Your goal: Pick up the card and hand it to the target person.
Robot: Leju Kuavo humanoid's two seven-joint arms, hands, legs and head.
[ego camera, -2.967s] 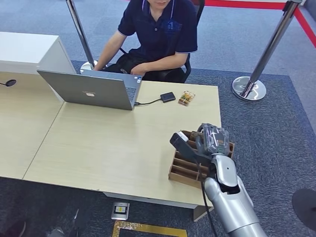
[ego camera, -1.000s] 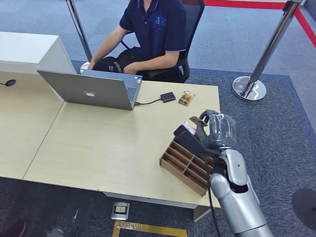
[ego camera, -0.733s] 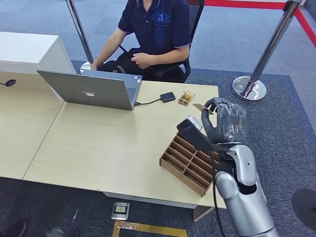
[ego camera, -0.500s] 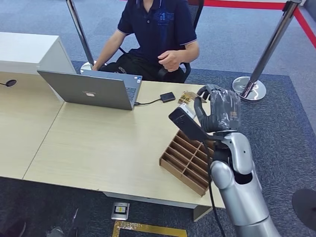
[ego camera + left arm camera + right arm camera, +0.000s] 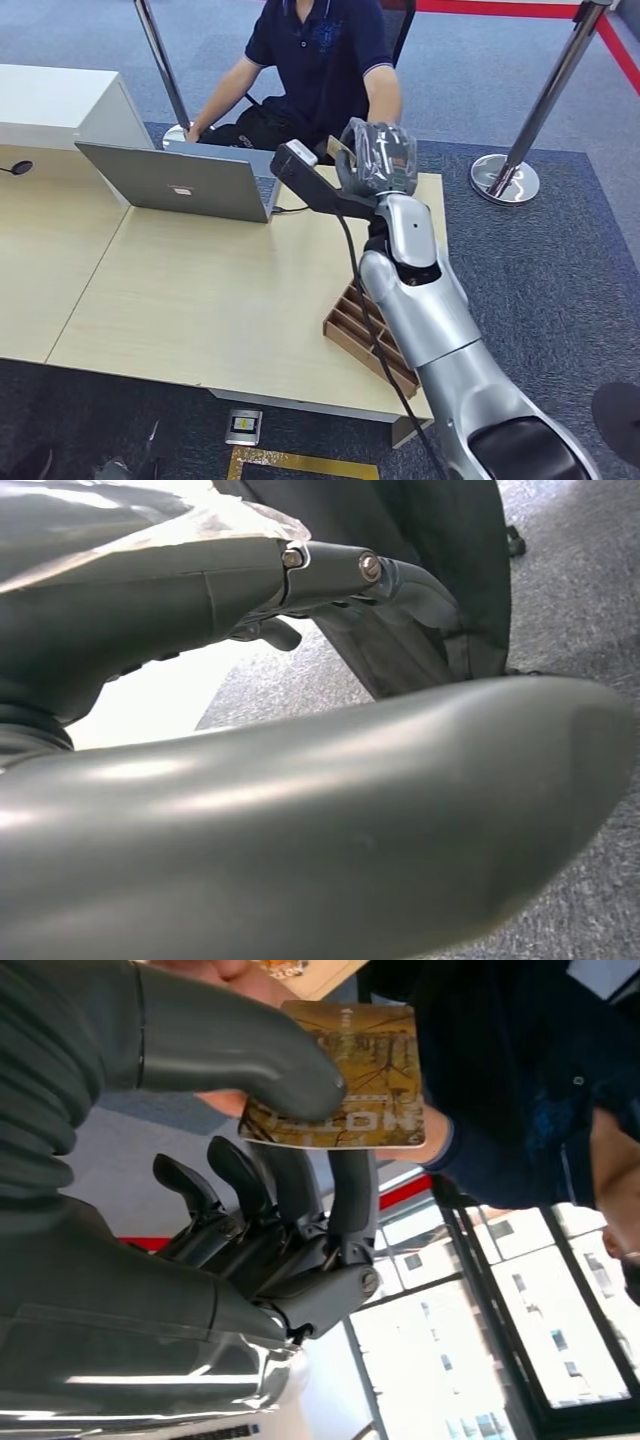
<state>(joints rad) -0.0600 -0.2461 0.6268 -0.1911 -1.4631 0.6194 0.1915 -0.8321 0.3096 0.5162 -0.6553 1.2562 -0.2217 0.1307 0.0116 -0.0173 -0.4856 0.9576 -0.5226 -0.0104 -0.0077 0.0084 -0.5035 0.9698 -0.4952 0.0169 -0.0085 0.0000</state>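
Over the table near the person: card pinched by right hand, thumb on top, fingers underneath.

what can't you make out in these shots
- Card: print too blurred to read in the right wrist view; the thumb covers one corner.
- Person's receiving hand: mostly hidden behind the right hand and the card.
- Wooden organizer: partly hidden by the right arm in the head view.
- Left hand: whether open or shut; its thumb blocks much of the wrist view.

High head view, close wrist views
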